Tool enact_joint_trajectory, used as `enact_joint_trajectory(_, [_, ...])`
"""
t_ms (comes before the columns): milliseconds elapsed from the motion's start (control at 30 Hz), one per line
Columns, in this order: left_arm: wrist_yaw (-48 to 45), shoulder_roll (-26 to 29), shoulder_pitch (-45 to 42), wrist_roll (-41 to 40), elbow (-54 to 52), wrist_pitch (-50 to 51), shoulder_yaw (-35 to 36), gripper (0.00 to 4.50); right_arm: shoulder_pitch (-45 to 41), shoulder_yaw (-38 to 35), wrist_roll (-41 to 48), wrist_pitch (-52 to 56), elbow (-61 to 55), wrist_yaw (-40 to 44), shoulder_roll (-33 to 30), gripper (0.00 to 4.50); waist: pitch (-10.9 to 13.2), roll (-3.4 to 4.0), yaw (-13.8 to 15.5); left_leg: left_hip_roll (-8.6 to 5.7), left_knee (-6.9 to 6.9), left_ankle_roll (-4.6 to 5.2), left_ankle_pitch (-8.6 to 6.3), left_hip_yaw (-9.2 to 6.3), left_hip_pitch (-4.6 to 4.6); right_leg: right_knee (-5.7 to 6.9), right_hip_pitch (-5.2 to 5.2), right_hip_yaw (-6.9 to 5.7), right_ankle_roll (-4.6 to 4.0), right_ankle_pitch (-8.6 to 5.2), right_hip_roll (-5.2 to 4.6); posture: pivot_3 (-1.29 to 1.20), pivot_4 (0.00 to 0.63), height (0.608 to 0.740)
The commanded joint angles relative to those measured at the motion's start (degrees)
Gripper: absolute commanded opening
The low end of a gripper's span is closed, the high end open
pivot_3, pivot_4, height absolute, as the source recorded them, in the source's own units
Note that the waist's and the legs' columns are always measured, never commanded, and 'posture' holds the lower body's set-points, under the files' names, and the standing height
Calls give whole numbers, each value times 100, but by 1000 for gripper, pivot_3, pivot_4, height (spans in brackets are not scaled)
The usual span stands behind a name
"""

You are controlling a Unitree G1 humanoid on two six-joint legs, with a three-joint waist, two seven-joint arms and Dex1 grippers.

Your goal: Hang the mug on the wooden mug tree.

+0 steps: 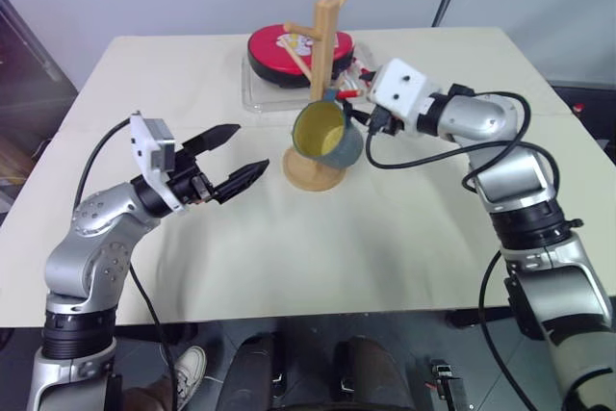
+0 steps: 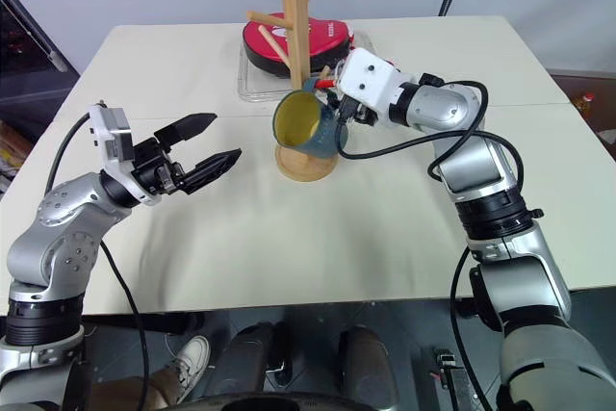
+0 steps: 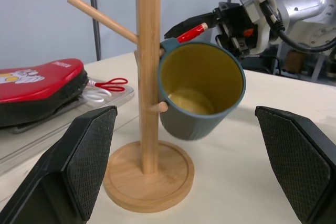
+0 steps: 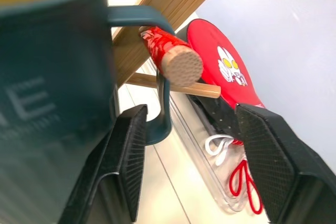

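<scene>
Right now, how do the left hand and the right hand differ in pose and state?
The left hand hangs over bare table, well apart from the wooden mug tree; the right hand sits right at the tree, beside the mug. The left hand's fingers have nothing between them; the right hand's fingers straddle the mug's handle, which is hooked over a red-tipped peg. Both are open.

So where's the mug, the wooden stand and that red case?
mug (image 3: 202, 95), left wrist view, its yellow inside.
wooden mug tree (image 3: 148, 77), left wrist view, its upright post.
red case (image 1: 279, 48), left eye view, its top face.
</scene>
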Motion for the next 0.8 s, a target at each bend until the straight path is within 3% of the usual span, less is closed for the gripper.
enact_joint_trajectory(33, [97, 19, -40, -59, -162, -36, 117, 4500, 239, -699, 191, 36, -594, 23, -401, 2845, 1, -2, 19, -1, 0, 0, 0, -1, -1, -2, 2, -1, 0, 0, -1, 0, 150, 740])
enact_joint_trajectory(167, [809, -283, -60, 212, 207, -249, 384, 4500, 1250, -1874, 926, 461, -954, -196, -425, 2845, -1, -8, 30, -5, 1, 4, -3, -4, 1, -8, 12, -3, 1, 1, -7, 0, 150, 740])
enact_joint_trajectory(300, [1407, -510, 273, 772, 776, -564, 511, 4500, 2608, -2851, 1607, 325, -845, -655, 276, 2845, -3, -13, 1, -4, -4, 9, -5, -3, 6, -9, 15, -3, 7, 4, -5, 0, 150, 740])
enact_joint_trajectory(433, [2070, -811, 612, 1345, 1147, -902, 497, 4500, 3469, -3020, 1833, -190, -700, -832, 836, 2845, 0, -8, -35, -3, -5, 9, -5, 4, 6, -2, 4, 1, 7, 4, -3, 0, 150, 740])
enact_joint_trajectory(600, [2369, -939, 998, 1817, 1367, -1290, 480, 4500, 3580, -2946, 2111, -466, -423, -751, 1071, 2845, -1, -8, -17, -1, -4, 9, -6, 3, 6, -1, 3, 1, 10, 5, -3, 0, 150, 740])
enact_joint_trajectory(800, [2424, -1003, 1300, 1820, 1204, -1458, 510, 4500, 3380, -2862, 2407, -655, 68, -491, 1095, 2845, 0, -9, 0, -2, -4, 13, -10, 3, 4, -5, 2, 2, 10, 6, -7, 0, 150, 740])
